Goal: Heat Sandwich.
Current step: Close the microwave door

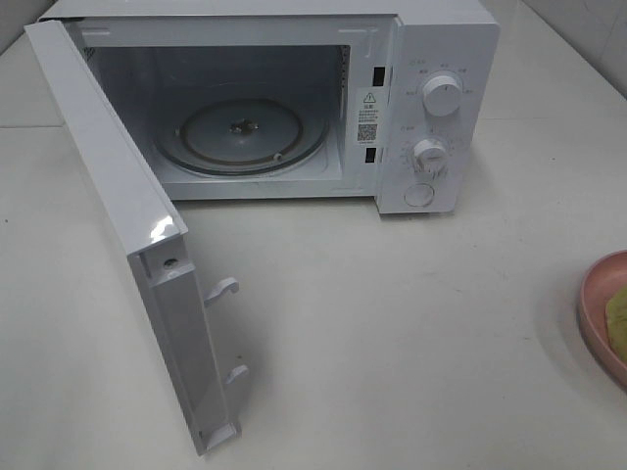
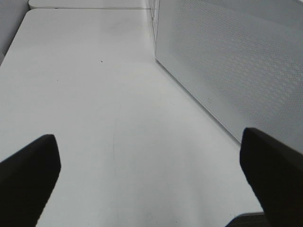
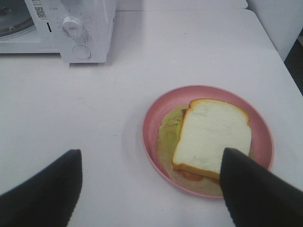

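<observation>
The table (image 1: 392, 323) is a plain white surface. A second white tabletop butts against it at the far edge, seen in the left wrist view. A pale wall runs along each side of the table.

The microwave stands at the rear of the table. Its door (image 1: 127, 235) is swung fully open toward the front left and stands upright, latch hooks facing inward. The cavity holds a glass turntable (image 1: 245, 137). Two dials (image 1: 441, 95) sit on the right-hand panel.

The plate (image 3: 156, 113) lies at the right edge of the table, well apart from the microwave; in the high view only part of it shows. The sandwich (image 3: 213, 135) lies on the plate, toward its far-right side, with green filling exposed beside the bread.

Bare table separates the plate from the microwave front.

Left gripper (image 2: 151, 175): jaws spread wide, holding nothing, above bare table beside the door's perforated face.

Right gripper (image 3: 151, 189): jaws spread wide, holding nothing, one finger (image 3: 255, 189) overlapping the plate's near rim in view.
</observation>
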`<control>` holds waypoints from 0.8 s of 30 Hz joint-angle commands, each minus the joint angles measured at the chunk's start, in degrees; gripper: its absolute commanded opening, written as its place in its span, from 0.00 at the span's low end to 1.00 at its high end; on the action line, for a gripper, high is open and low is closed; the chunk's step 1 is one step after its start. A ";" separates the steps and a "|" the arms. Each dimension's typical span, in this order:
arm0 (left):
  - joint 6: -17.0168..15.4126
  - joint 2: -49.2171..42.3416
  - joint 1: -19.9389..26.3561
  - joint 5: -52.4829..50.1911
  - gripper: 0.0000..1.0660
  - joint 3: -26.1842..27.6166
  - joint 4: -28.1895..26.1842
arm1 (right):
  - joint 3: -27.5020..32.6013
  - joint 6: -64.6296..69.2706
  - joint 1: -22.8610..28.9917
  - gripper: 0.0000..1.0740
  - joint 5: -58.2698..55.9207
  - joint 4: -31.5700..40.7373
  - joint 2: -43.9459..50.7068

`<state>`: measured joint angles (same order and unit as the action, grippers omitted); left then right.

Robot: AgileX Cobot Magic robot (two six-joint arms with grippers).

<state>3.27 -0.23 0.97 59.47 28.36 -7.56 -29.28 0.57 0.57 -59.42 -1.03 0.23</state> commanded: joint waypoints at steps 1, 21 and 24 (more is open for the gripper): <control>-0.17 -1.38 0.23 -0.23 0.92 -0.17 -0.29 | 0.23 -0.29 -0.34 0.71 0.57 0.00 1.60; -0.17 -1.38 0.23 -0.23 0.92 -0.17 -0.29 | 0.23 -0.29 -0.34 0.70 0.57 0.00 1.60; -0.17 -1.38 0.23 -0.23 0.92 -0.17 -0.29 | 0.23 -0.29 -0.34 0.70 0.57 0.00 1.60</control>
<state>3.27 -0.23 0.97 59.47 28.36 -7.56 -29.28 0.57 0.57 -59.42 -1.03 0.23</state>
